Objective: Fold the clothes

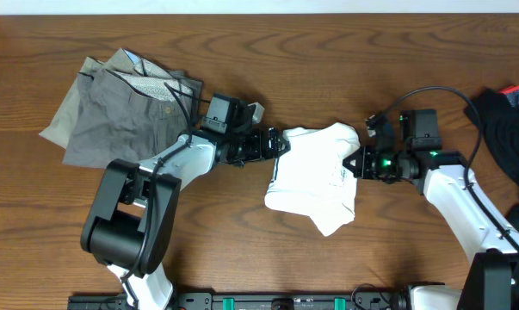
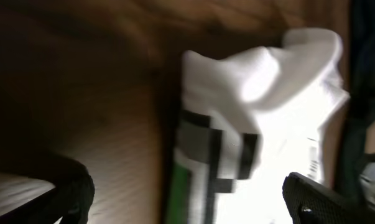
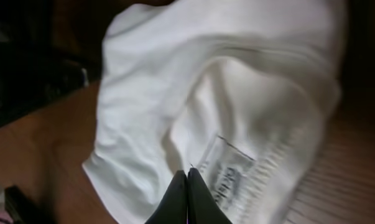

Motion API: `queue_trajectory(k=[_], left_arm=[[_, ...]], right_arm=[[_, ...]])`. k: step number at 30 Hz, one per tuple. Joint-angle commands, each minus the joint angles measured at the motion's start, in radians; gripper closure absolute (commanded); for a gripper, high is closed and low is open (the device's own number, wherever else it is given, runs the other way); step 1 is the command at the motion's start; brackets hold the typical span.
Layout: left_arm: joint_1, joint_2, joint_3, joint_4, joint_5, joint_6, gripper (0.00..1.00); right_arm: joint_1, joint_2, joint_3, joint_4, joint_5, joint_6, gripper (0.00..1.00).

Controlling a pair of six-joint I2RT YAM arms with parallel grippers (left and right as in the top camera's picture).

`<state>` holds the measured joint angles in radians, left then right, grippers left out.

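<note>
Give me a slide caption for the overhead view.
Open left claw and shut right claw flank a crumpled white T-shirt; grey trousers upper left, black garment far right.

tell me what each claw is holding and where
The right claw is shut and empty above the white shirt beside its neck label; the left claw is open, holding nothing.

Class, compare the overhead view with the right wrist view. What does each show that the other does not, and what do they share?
Only the overhead view shows the grey-khaki trousers on the table's left side, the black garment at its right edge, and the left end effector at the shirt's left side. Only the right wrist view shows the right end effector with its tips pressed shut, and the sewn-in label up close. Both views show the crumpled white T-shirt lying on the wooden table.
</note>
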<state>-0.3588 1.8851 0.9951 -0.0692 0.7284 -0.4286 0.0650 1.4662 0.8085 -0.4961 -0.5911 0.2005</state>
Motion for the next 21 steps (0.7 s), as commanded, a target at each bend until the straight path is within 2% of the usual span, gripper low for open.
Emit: queue_trajectory(k=[1,5,10,21], left_arm=[[-0.012,0.05,0.011,-0.003,0.102,-0.041,0.01],[-0.027,0.074,0.01,-0.003,0.129,-0.04,0.0],[-0.063,0.075,0.01,-0.004,0.129,-0.036,0.05],[-0.163,0.088,0.008,-0.004,0.086,-0.03,0.07]], right_arm=[[0.036,0.032,0.008,0.026,-0.026,-0.008,0.99],[0.069,0.105,0.008,0.065,0.072,0.074,0.99],[0.095,0.205,0.008,0.121,0.079,0.092,0.99],[0.108,0.39,0.008,0.123,0.087,0.109,0.99]])
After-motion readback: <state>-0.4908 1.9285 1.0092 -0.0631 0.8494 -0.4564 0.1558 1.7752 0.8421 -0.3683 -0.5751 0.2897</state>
